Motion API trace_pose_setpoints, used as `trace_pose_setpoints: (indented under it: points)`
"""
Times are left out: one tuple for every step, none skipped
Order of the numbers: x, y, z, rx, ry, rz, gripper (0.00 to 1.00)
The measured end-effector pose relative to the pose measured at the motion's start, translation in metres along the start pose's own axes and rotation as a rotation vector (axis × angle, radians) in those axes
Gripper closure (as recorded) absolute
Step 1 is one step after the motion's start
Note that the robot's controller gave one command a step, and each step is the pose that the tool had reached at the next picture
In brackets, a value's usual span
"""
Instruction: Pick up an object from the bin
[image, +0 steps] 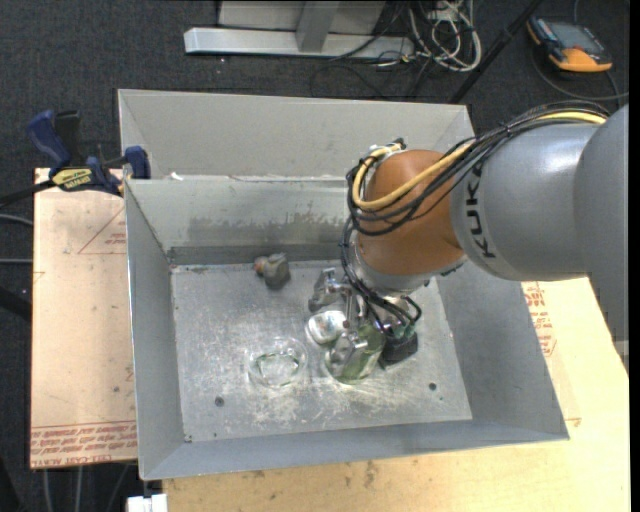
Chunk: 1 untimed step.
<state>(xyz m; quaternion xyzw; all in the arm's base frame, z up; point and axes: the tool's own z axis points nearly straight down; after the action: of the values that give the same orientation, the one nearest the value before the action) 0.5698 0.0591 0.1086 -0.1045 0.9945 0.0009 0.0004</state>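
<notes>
A clear ring-shaped plastic piece is lying on the floor of the grey metal bin, just left of the gripper. A small grey-brown lump is sitting up and left of the gripper. The gripper is hanging low, right against a greenish translucent object, and I cannot tell whether it is open or clamped.

Bin floor left of the clear plastic piece lies bare; a brownish lump sits behind it, the orange-covered wrist right.

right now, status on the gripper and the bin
Gripper low in bin, right of centre, over a greenish thing. Clear thing just left. Grey-brown lump by back wall, apart.
</notes>
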Motion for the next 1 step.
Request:
trace_pose_setpoints:
  points:
    - [-0.0177,-0.062,0.0282,0.001,0.003,-0.234,1.0]
